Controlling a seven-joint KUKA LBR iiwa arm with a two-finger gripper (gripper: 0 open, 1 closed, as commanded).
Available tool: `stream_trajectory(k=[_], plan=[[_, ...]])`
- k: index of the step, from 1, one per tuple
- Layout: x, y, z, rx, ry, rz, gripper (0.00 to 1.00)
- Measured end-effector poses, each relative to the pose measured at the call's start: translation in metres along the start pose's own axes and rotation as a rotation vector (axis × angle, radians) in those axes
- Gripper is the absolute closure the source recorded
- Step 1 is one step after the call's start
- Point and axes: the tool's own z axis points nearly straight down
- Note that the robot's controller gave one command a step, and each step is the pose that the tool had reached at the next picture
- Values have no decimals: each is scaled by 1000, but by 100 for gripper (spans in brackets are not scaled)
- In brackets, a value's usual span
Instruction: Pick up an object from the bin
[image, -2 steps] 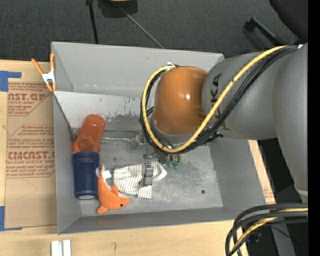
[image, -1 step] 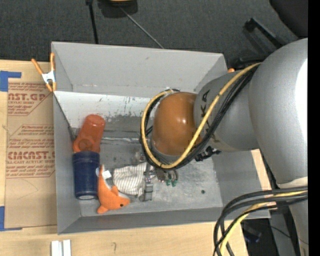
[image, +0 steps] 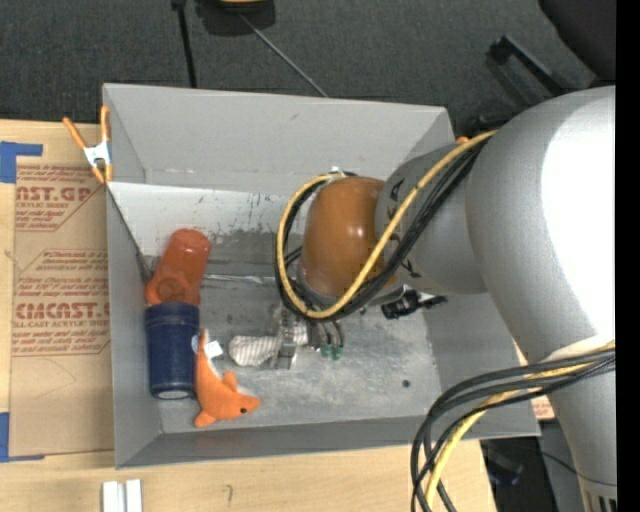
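My gripper (image: 292, 342) is low over the bin floor near the middle, below the arm's orange cover. A small crumpled grey-white piece (image: 254, 350) lies right against its left side; whether it is gripped I cannot tell. An orange fish-shaped toy (image: 218, 392) lies a little further left, towards the front. Beside the fish stands a dark blue cylinder (image: 172, 349) along the left wall.
An orange bottle-like cylinder (image: 180, 266) lies behind the blue one against the left wall. The arm and its cables cover the bin's right half. Bare scuffed floor shows at the front right and along the back.
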Motion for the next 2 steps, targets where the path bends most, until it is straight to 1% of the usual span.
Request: stream_trajectory(k=[1, 2], plan=[[0, 0, 0, 0, 0, 0, 100], [-29, -23, -160, 1, -1, 22, 100]])
